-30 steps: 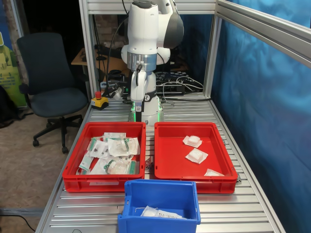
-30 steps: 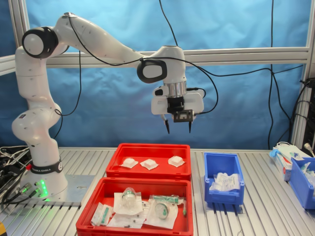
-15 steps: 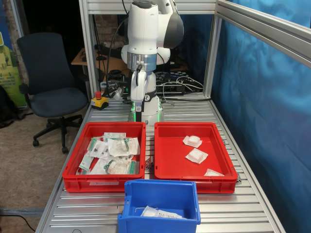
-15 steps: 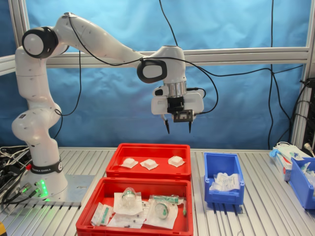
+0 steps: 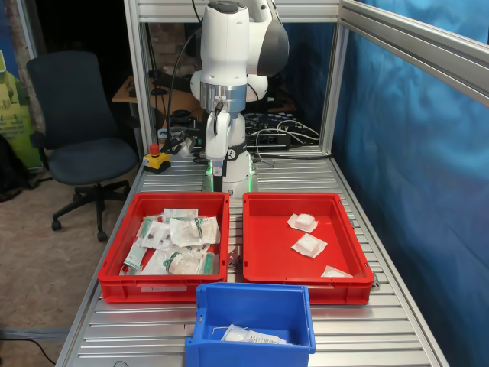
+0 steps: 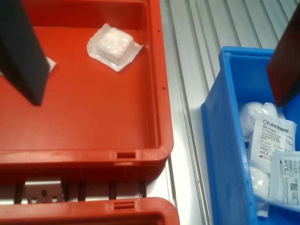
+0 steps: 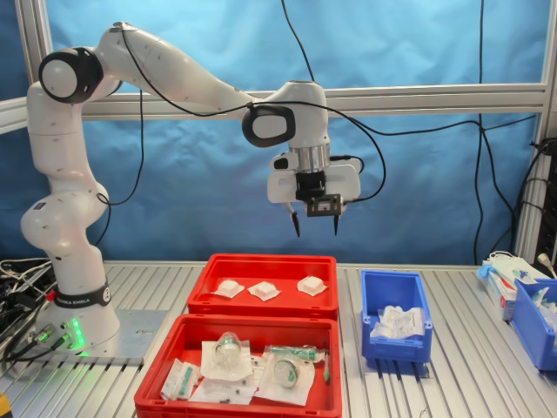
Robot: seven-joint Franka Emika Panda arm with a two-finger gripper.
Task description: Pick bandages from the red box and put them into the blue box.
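The red box holds three bandages; in the second exterior view it is the rear tray, with the bandages in a row. The blue box stands in front of both trays, and to the right of the red box in the second exterior view; it holds white packets. My gripper hangs open and empty high above the red box's right end. In the wrist view one bandage lies in the red box beside the blue box, with my dark fingers wide apart.
A second red tray with a pale front label holds several green-printed packets. Another blue bin and a box stand at the second exterior view's far right. A red stop button sits near the arm's base. Aluminium posts frame the table.
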